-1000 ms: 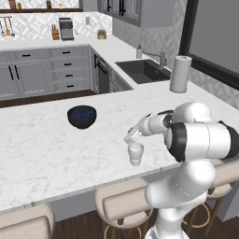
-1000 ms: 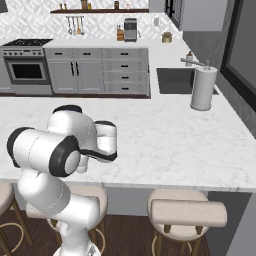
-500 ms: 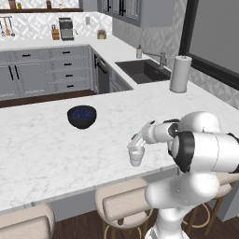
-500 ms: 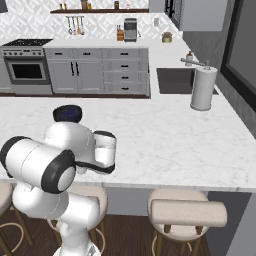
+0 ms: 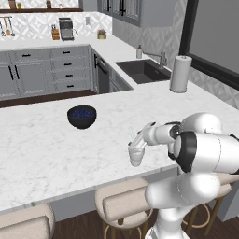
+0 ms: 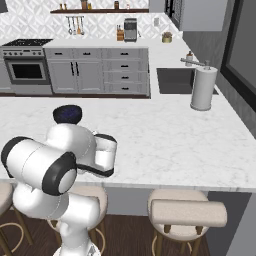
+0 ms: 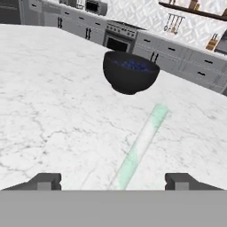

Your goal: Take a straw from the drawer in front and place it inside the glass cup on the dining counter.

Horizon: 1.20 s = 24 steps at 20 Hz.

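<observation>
No brand, label or legible writing can be made out on anything in these views.

The glass cup (image 5: pixel 136 154) stands upright on the dining counter (image 5: pixel 42 149), close to its near overhanging edge above the stools. The gripper (image 5: pixel 138 141) hangs directly over the cup's mouth. In the left base view a thin pale line, apparently the straw (image 5: pixel 131 134), rises from the cup beside the gripper.

In the hand view the gripper's fingertips (image 7: pixel 44 181) stand far apart, so the claw is spread wide and clamps nothing. The pale green translucent straw (image 7: pixel 141 145) runs up between the tips, tilted, touching neither. The cup itself cannot be distinguished there.

Other items: a black bowl (image 5: pixel 82 116) sits on the same counter, well apart from the cup, toward the kitchen side. A white paper-towel roll (image 5: pixel 180 73) stands upright near the far right corner, beside the sink (image 5: pixel 144 70). Padded stools (image 5: pixel 122 203) are tucked under the overhang. A stove (image 6: pixel 27 70) and grey cabinets (image 6: pixel 97 72) line the far wall.

Nothing stands between gripper and cup.
</observation>
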Available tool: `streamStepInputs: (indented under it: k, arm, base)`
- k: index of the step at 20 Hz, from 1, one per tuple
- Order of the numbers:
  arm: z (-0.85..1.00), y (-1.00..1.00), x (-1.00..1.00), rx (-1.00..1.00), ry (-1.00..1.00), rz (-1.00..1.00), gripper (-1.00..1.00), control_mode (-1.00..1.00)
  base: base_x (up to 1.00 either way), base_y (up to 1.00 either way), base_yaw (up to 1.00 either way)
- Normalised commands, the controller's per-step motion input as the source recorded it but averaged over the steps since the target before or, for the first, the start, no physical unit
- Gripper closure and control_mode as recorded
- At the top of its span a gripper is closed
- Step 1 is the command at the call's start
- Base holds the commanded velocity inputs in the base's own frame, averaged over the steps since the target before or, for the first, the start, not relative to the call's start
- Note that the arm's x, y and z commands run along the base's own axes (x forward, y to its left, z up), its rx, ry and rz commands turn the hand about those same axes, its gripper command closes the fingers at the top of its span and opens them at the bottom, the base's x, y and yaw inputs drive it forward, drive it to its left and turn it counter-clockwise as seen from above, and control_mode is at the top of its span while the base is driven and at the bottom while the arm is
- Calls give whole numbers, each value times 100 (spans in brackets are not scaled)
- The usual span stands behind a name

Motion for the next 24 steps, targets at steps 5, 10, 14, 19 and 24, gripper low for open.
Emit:
streamStepInputs:
  k: [5,10,14,19,24]
  arm:
    - [73,-8,-27,5,-2,3,-100,-100]
    - [100,-4,-30,3,-6,0,-100,-100]
    - [100,-13,-37,2,-7,0,-100,-100]
    - [100,-6,-42,1,-10,0,-100,-100]
    - [100,0,-74,0,-23,4,-100,-100]
  base:
    - [0,0,0]
    - [0,0,0]
    - [0,0,0]
    - [0,0,0]
    - [0,0,0]
